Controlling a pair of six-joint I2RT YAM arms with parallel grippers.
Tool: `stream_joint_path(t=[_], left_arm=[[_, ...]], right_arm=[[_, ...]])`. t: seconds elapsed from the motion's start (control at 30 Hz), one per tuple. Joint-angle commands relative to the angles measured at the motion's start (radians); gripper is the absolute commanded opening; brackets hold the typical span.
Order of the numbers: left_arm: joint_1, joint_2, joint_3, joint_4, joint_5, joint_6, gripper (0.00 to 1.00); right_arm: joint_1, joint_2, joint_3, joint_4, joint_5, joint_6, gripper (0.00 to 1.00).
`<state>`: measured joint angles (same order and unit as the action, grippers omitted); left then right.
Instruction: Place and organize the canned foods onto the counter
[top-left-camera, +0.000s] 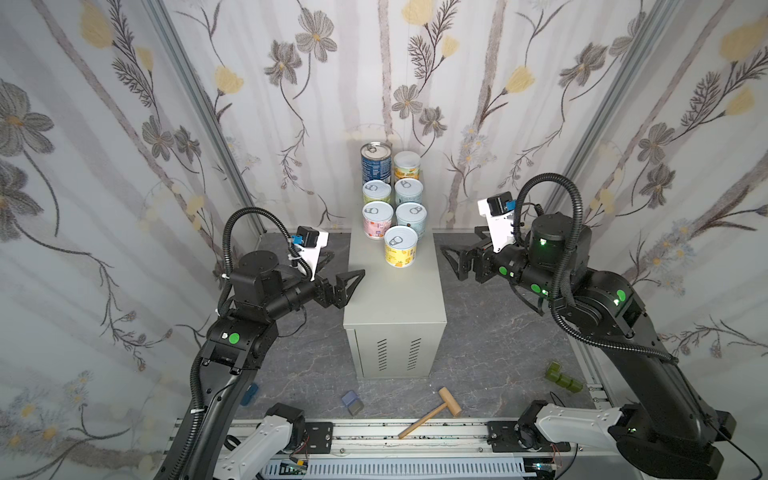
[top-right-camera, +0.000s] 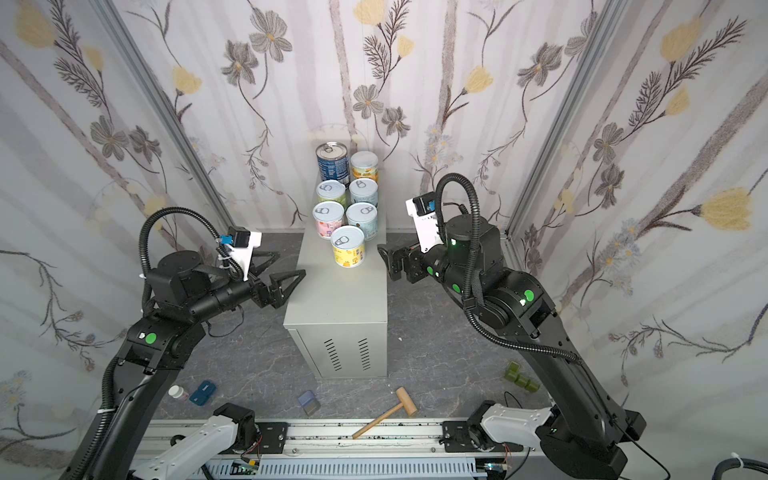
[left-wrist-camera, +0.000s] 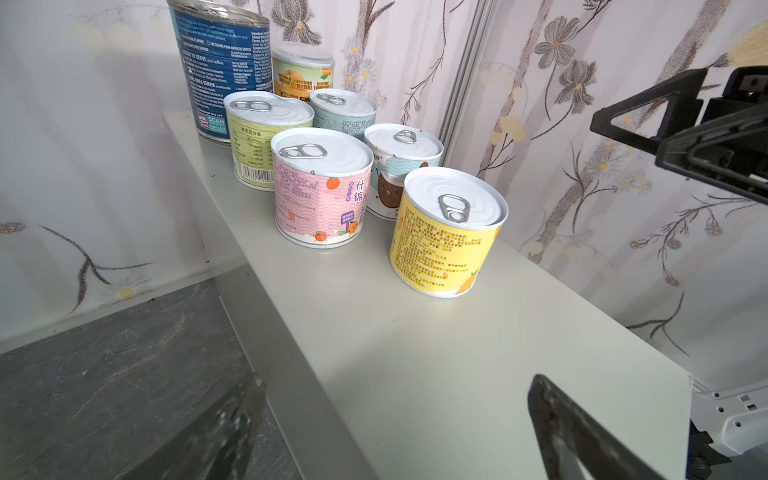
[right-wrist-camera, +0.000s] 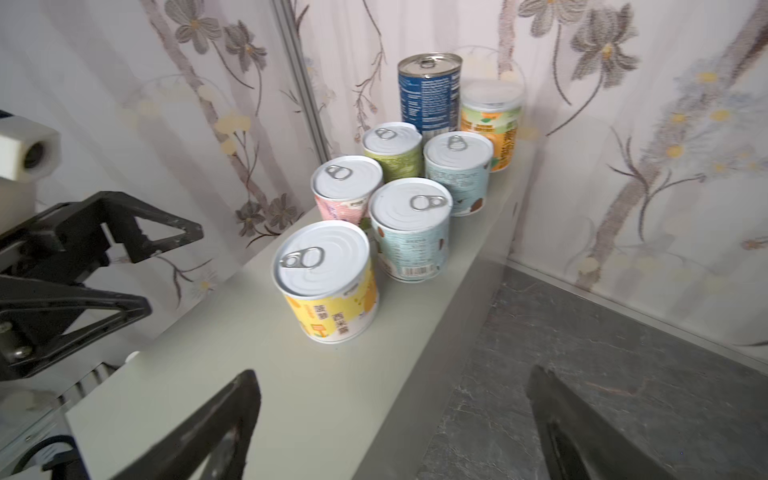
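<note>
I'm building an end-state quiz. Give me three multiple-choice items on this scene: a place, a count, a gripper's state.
1. Where is the yellow can among the cans on the counter? A) rearmost B) frontmost C) in the middle
2. How many cans are on the counter? A) five B) seven C) nine
3. The right gripper has its jaws: A) open, empty B) shut on a can C) shut, empty
Key: 1B, it stands alone ahead of the pairs; 2B, seven stand there; 3A, wide apart with nothing between.
</note>
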<state>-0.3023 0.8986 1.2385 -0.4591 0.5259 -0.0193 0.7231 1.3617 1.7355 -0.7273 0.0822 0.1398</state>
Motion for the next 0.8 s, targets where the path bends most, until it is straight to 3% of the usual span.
stream_joint_path(t=[0.0, 0.13, 0.33, 0.77], left_arm=[[-0.001, 0.005, 0.006, 0.047, 0.014, -0.009, 1.00], [-0.003, 0.015, 0.010, 0.049, 0.011, -0.015, 1.00], [-0.007, 0.022, 0.009, 0.035, -0.007, -0.001, 1.00], [-0.008, 0.030, 0.011, 0.022, -0.018, 0.013, 1.00]], right_arm=[[-0.014, 0.010, -0.028, -0.004, 0.126, 0.023, 1.00], [-0.013, 0.075, -0.047, 0.031, 0.212, 0.031, 1.00], [-0.017, 0.146, -0.052, 0.125, 0.246, 0.027, 1.00], [0.015, 0.229, -0.018, 0.174, 0.155, 0.012, 1.00]])
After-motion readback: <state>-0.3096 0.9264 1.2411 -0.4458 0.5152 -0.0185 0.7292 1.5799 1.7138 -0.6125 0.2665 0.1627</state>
